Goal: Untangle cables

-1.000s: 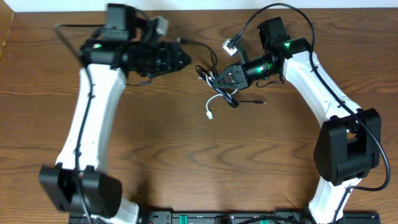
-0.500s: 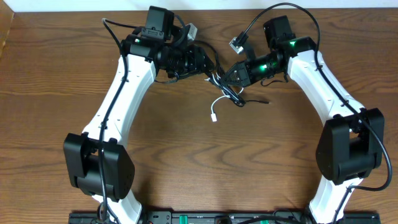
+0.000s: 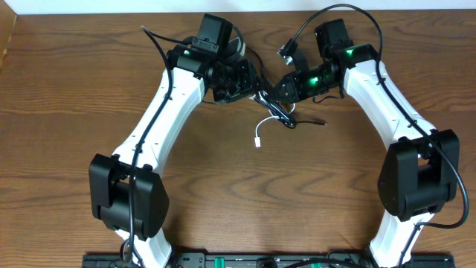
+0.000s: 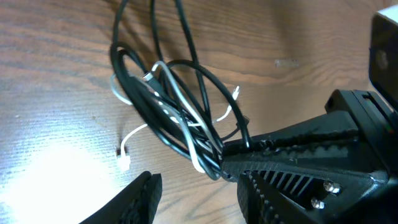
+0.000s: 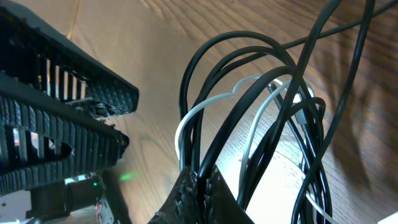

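Cables (image 4: 180,118) pinched in right tool (image 5: 202,180), some ends cropped, left tool (image 4: 193,205) half-seen

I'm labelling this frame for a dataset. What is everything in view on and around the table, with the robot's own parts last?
black cable: seemingly one, black, looped in a tangle at the table's far middle
white cable: one, white, threaded through the black loops; its plug lies on the wood
table: one, brown wood, under everything
rail: one, black, along the table's near edge
left arm: one, white with black joints, reaching to the tangle
right arm: one, white with black joints, reaching to the tangle
left gripper: one, black, open, beside the tangle
right gripper: one, black, shut on black cable strands
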Controlling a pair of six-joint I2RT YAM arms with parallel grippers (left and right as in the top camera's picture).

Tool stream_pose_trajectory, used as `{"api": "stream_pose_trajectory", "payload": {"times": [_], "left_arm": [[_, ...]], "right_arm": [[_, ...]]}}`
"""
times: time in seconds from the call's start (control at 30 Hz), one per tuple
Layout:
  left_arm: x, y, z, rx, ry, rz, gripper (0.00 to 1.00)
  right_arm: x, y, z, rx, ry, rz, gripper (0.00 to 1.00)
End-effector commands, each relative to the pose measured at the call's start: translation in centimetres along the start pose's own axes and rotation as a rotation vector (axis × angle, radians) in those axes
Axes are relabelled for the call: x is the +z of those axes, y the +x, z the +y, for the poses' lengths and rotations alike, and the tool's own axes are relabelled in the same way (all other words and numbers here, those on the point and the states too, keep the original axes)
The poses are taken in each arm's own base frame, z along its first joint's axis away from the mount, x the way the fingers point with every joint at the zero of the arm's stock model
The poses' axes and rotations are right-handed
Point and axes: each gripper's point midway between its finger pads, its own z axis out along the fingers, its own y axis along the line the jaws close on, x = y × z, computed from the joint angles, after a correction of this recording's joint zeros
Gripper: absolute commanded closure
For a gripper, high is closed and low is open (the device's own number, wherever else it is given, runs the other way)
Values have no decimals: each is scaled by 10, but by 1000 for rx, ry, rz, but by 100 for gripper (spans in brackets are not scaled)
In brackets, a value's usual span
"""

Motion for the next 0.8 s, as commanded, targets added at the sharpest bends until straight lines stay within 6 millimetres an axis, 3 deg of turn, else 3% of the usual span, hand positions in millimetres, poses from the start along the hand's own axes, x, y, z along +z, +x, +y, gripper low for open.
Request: {"api": "stream_pose_trajectory", "payload": {"times": [0.0, 0.57, 0.77], "left_arm": [[5, 4, 12, -59, -40, 21, 55], [52, 28, 33, -225, -123, 155, 55], [58, 28, 35, -241, -128, 158, 56]], "right_arm": [[-1, 0, 0, 19, 2, -1, 99], [2, 1, -2, 14, 29, 7, 99], [3, 2, -1, 11, 31, 9, 99]]}}
